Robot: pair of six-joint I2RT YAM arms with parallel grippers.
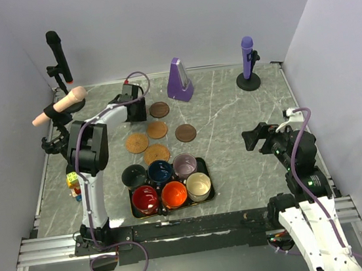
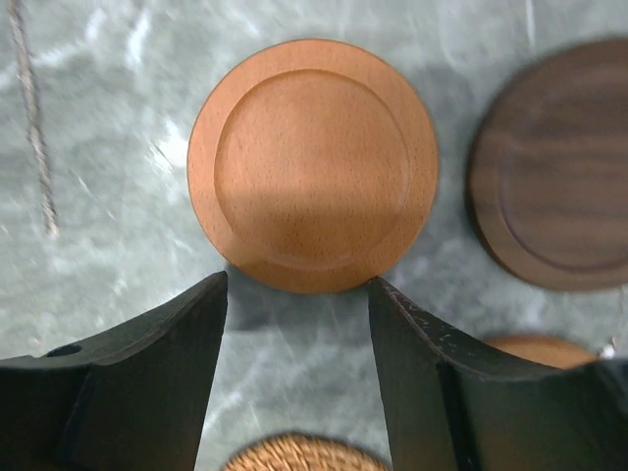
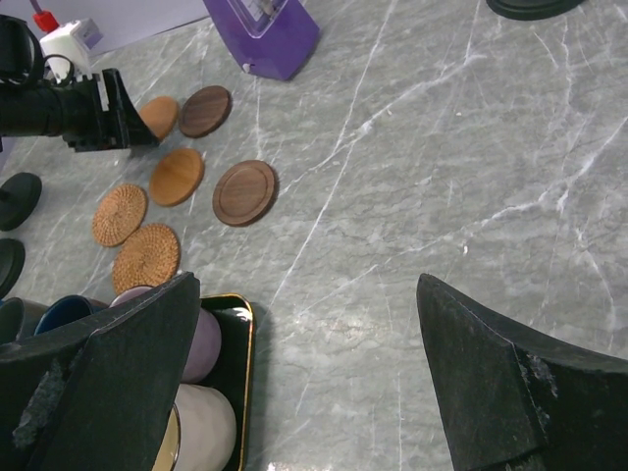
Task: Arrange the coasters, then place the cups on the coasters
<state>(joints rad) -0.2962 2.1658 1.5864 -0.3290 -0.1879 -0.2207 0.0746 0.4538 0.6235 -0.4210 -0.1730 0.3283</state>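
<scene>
Six cups stand in a black tray (image 1: 209,174): dark green-grey (image 1: 134,176), navy (image 1: 160,172), lilac (image 1: 185,165), red (image 1: 145,199), orange (image 1: 173,194), cream (image 1: 199,186). Coasters lie behind it: two dark brown (image 1: 159,110) (image 1: 185,133), an orange one (image 1: 157,130), two woven (image 1: 136,142) (image 1: 156,154). My left gripper (image 1: 137,108) hangs open and empty, its tips at the near edge of another orange coaster (image 2: 312,162). My right gripper (image 1: 251,139) is wide open over bare table, right of the tray (image 3: 245,334).
A purple metronome (image 1: 179,81) and a purple microphone on a stand (image 1: 247,58) stand at the back. A black microphone (image 1: 59,58) and a beige one (image 1: 59,107) are at the back left. A coloured cube (image 1: 73,182) lies by the left arm. Walls close three sides.
</scene>
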